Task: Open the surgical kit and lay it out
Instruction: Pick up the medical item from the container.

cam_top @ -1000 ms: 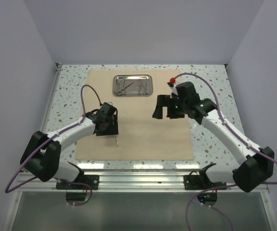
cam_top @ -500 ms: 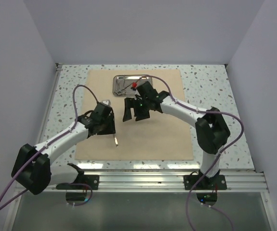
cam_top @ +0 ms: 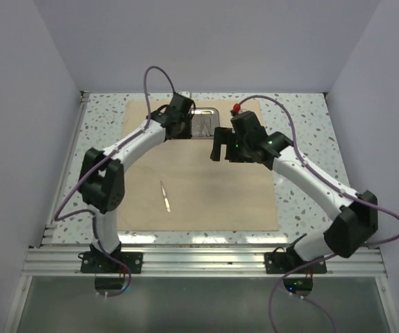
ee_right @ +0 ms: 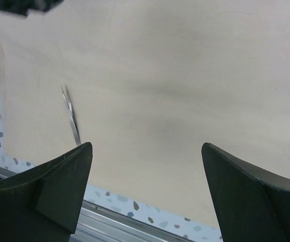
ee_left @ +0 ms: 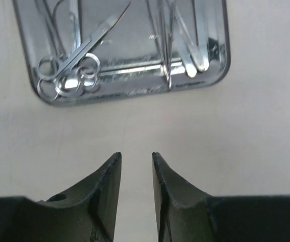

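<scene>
While one thin silver tool (cam_top: 166,196) lies alone on the flat tan cloth wrap (cam_top: 213,198), the left gripper (ee_left: 136,157) hovers just short of the steel tray (ee_left: 129,48) holding ring-handled forceps (ee_left: 74,65), jaws slightly parted and empty, and the right gripper (ee_right: 147,146) hangs over bare cloth, jaws wide apart.

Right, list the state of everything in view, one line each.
Cloth: spread flat on the table.
Tray: on the cloth's far end, holding instruments.
Scissors: lying in the tray, blades together.
Loose instrument: lying flat on the cloth, apart from the tray.
Left fingers: slightly apart, empty, just short of the tray.
Right fingers: wide apart, empty, above the cloth.
</scene>
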Controlling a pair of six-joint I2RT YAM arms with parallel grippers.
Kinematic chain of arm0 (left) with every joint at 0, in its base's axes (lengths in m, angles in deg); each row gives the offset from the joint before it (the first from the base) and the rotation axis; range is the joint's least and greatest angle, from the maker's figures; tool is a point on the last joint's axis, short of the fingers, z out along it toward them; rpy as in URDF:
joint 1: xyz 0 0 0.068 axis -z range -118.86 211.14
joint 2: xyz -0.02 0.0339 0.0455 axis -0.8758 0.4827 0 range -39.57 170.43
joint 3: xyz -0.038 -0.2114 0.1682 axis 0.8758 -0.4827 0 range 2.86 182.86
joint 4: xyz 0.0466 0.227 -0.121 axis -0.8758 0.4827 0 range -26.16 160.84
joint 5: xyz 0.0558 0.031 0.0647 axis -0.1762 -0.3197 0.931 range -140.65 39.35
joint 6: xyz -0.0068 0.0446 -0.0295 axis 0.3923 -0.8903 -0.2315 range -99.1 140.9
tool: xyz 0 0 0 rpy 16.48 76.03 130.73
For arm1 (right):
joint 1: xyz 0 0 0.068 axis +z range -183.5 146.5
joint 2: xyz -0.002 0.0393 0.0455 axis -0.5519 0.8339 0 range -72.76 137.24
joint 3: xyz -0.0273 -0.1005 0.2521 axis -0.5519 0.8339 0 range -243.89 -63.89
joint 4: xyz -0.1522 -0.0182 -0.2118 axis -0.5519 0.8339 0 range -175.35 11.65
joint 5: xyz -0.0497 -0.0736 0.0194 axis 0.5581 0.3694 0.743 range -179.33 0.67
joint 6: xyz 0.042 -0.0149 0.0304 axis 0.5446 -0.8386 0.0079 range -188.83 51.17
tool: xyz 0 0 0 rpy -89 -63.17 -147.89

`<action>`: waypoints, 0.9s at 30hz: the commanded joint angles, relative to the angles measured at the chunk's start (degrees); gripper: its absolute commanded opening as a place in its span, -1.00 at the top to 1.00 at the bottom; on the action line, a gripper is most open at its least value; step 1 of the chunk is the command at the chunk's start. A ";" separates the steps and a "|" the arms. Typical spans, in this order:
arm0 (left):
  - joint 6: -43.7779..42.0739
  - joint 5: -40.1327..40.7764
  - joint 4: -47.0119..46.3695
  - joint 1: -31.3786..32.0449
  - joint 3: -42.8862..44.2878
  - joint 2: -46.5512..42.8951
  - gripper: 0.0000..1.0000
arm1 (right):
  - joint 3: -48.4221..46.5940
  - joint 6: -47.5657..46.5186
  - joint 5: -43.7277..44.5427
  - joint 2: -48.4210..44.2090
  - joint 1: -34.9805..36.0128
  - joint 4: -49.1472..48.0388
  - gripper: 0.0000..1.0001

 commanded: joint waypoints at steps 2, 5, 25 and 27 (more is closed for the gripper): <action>-2.69 1.00 1.69 -0.38 17.23 15.72 0.31 | 5.17 0.69 8.43 -10.26 0.29 7.38 -0.87; -0.85 0.38 2.92 -0.47 29.28 25.31 0.32 | 8.42 0.96 10.45 -15.78 0.29 10.37 -0.88; 5.67 2.58 -4.81 -4.33 45.13 40.03 0.30 | 13.09 -0.01 14.95 -22.85 -0.33 16.98 -0.89; 5.23 1.97 -5.25 -4.77 45.30 40.82 0.30 | 12.74 -0.27 14.33 -21.79 -0.41 15.84 -0.89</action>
